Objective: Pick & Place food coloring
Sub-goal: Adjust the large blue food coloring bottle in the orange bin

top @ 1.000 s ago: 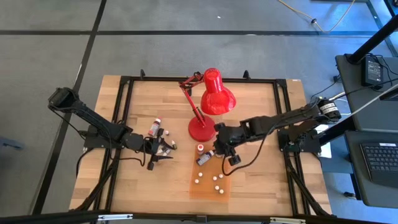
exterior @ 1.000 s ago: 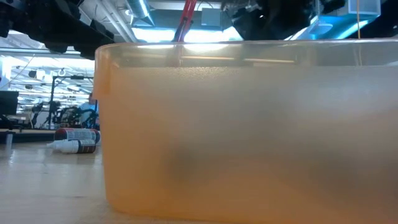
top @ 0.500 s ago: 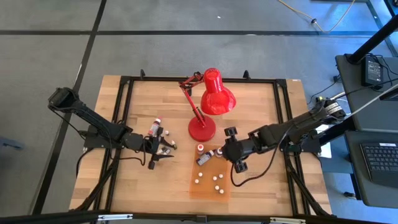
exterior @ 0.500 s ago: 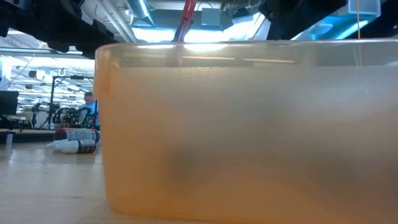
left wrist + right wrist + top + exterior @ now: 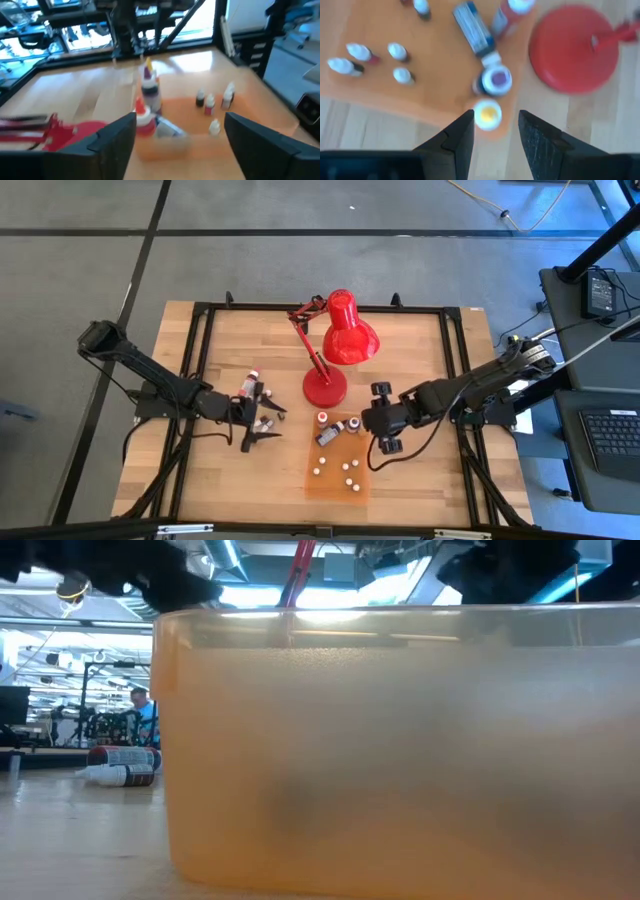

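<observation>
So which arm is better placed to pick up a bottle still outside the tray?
The left: its open hand sits among the loose food coloring bottles, while the right hand is beside the orange tray.

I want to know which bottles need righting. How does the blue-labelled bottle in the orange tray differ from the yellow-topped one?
The blue-labelled bottle lies on its side; the yellow-topped bottle stands upright. The blue-labelled one is well inside the orange tray; the yellow-topped one is at the tray's edge, just ahead of the open right gripper. Both sit in the tray.
</observation>
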